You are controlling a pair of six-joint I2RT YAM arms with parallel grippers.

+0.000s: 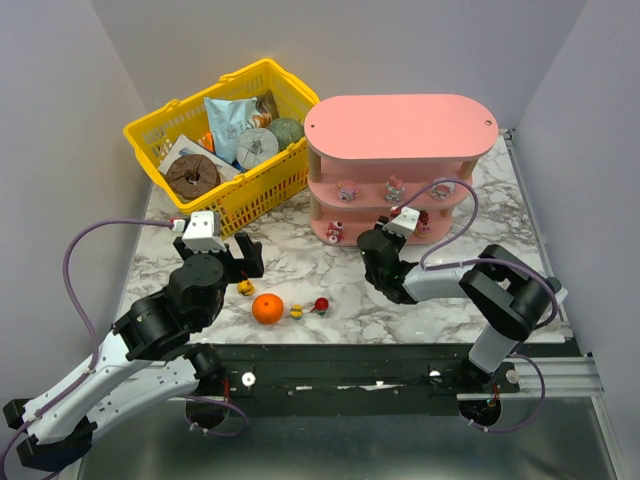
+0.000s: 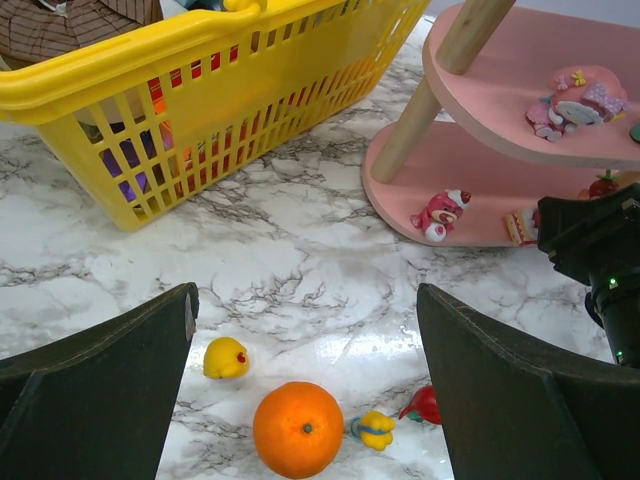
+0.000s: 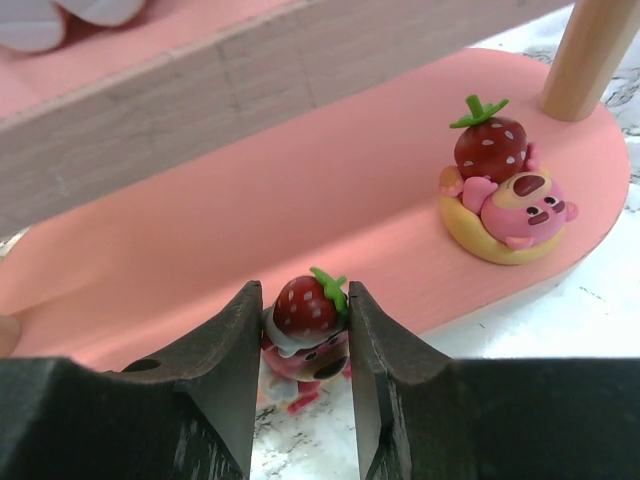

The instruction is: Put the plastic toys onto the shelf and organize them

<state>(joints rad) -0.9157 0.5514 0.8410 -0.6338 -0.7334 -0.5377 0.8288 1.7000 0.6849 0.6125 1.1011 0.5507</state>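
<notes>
From above, the shelf (image 1: 400,125) stands at the back right with several figurines on its lower boards. A yellow toy (image 1: 245,288), a yellow-and-blue toy (image 1: 296,311) and a red toy (image 1: 321,303) lie on the marble table (image 1: 330,275) close to the orange ball (image 1: 267,308). The right gripper (image 1: 375,245) reaches toward the lowest board. The left wrist view shows the left gripper (image 2: 305,300) spread wide and empty, hanging over those three loose toys. In the right wrist view, the right gripper's jaws pinch a strawberry figurine (image 3: 303,320) at the near edge of the bottom board. A second bear-and-strawberry figurine (image 3: 505,195) stands on that board, well apart from it. The figurines look light, hard and glossy, so they are probably slippery and easily tipped. Pinching across the broad body, not the leaf or berry tip, seems the safest hold.
</notes>
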